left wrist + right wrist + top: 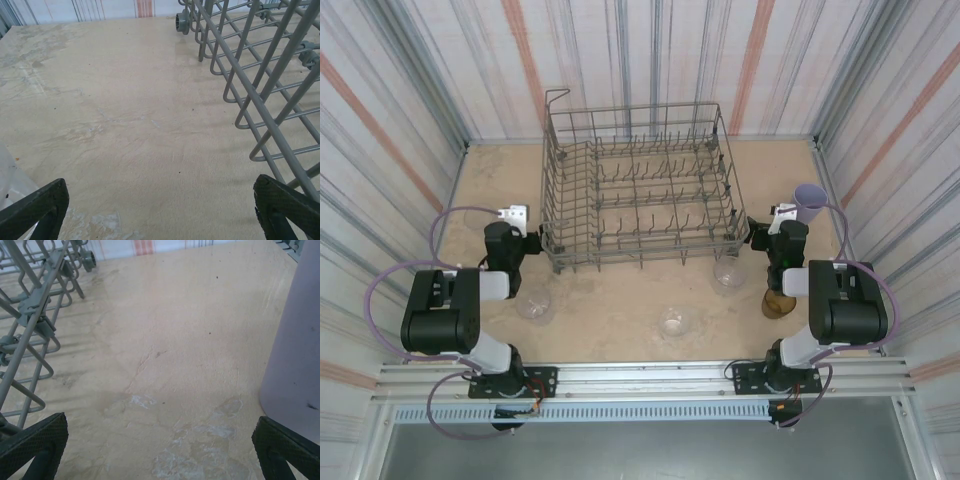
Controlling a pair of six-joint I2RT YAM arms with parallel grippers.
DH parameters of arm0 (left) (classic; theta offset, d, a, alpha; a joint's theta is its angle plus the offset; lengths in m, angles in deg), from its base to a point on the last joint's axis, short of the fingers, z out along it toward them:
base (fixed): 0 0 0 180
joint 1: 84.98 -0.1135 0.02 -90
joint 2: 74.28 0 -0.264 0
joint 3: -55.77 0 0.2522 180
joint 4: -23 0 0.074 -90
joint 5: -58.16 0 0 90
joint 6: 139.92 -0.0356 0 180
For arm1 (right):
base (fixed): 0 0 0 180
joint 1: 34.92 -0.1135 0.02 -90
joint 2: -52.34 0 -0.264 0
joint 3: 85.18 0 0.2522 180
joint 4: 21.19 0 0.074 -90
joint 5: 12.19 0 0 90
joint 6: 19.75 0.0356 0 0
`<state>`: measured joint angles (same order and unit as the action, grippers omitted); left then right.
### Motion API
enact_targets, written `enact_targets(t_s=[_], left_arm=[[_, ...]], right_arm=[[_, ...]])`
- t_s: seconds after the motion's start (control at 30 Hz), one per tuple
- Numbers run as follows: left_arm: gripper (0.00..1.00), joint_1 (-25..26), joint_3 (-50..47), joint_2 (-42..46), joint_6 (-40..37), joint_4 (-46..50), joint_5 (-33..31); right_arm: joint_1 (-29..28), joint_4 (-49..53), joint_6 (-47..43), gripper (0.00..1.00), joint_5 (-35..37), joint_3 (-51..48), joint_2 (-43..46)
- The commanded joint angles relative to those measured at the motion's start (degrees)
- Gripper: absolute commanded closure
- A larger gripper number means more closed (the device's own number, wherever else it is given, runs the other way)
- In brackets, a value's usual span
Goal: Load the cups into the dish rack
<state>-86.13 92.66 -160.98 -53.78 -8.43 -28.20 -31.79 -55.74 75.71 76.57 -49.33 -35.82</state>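
I found the grey wire dish rack [620, 258] empty; clear plastic cups [534, 303], amber cup [778, 303] and lavender cup [810, 198] sat on the desk [610, 300]. Left end effector [160, 210] and right end effector [160, 450] gaped wide, empty.

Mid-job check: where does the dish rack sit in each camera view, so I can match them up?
Top external: dish rack at centre, toward the far wall.
Left wrist: its wire side runs down the right edge.
Right wrist: its wire side runs down the left edge.
Shared landmark: the tan table top under the rack.
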Motion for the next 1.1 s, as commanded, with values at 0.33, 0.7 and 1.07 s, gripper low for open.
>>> enact_targets(t_s=[0.33, 0.7, 1.07], left_arm=[[0.01, 0.41, 0.51, 0.21, 0.06, 0.19, 3.31], [0.01, 0.71, 0.41, 0.3, -0.09, 0.03, 2.8], [0.01, 2.57, 3.09, 4.65, 3.5, 8.25, -11.93]], right_arm=[[-0.18, 0.49, -0.71, 0.01, -0.76, 0.7, -0.61], [-0.04, 0.42, -0.62, 0.01, -0.92, 0.58, -0.46], [-0.32, 4.5, 1.49, 0.01, 5.37, 1.64, 2.59]])
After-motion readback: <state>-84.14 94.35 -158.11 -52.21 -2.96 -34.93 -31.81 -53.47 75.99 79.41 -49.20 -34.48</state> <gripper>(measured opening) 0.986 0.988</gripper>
